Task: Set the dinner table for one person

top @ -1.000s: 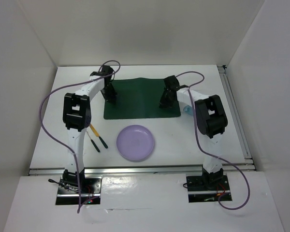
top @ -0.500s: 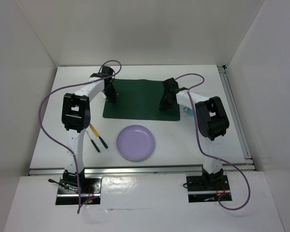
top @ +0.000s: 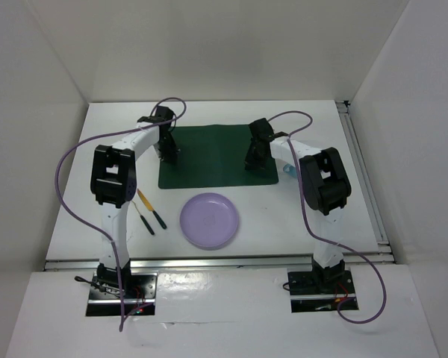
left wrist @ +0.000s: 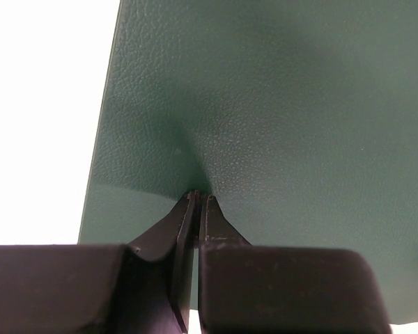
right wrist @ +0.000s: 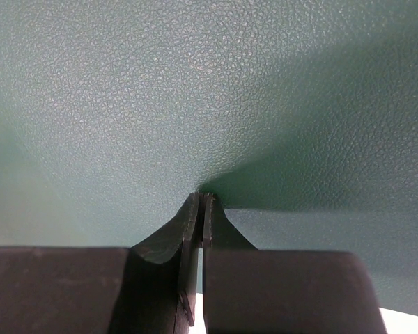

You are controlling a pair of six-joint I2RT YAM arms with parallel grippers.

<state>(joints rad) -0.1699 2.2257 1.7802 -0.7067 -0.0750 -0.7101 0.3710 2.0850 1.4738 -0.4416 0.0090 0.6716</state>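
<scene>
Two tools press on the mat (top: 213, 153) near its short ends, left tool (left wrist: 198, 196) at left, right tool (right wrist: 200, 196) at right, its long axis spanning them.

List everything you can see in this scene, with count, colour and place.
dinner table: 1, matte white, under everything
placemat: 1, dark green, far middle of the table, pressed down at both sides
plate: 1, lilac, near middle, in front of the placemat
utensils: 2, dark handles, one with a yellow end, side by side left of the plate; type too small to tell
light blue object: 1, right of the placemat, mostly hidden by the right arm
cables: 2, purple, one looping along each arm
left gripper: 1, black, shut, pressing on the placemat's left edge
right gripper: 1, black, shut, pressing on the placemat's right side
</scene>
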